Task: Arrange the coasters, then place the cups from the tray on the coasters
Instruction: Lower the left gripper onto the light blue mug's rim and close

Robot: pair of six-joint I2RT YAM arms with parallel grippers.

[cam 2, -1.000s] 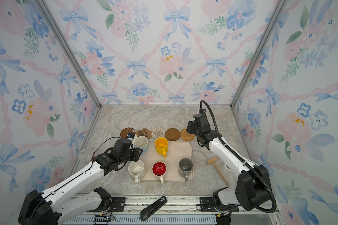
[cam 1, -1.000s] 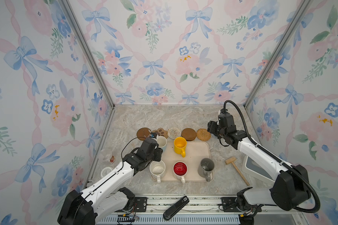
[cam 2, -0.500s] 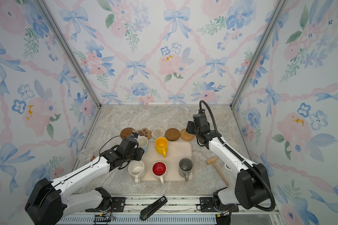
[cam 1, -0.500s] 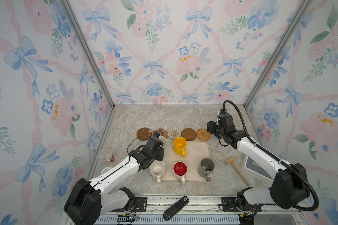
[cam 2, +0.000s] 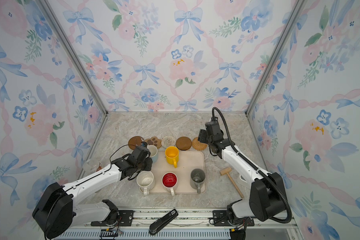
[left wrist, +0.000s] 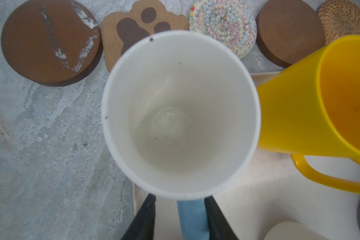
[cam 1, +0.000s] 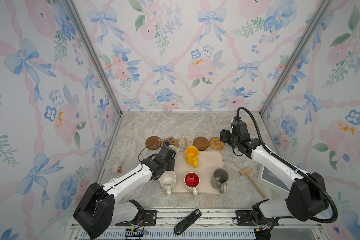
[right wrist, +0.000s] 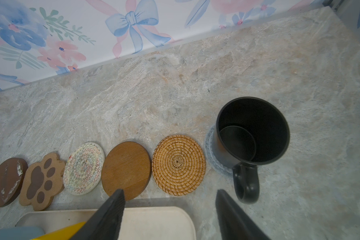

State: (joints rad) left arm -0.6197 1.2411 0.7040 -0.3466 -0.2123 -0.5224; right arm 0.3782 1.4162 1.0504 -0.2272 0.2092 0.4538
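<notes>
Six coasters in a row on the desk beyond the tray: dark brown disc, paw shape, cream woven, wooden disc, rattan, grey-blue crochet. Black mug upright on the crochet. On the tray I count five upright: light blue mug at far-left corner, yellow mug beside it; speckled cream mug, red-lined white mug, grey mug along the near rim.

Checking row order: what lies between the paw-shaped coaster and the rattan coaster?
The cream woven coaster and brown wooden disc, clearest in the right wrist view.
</notes>
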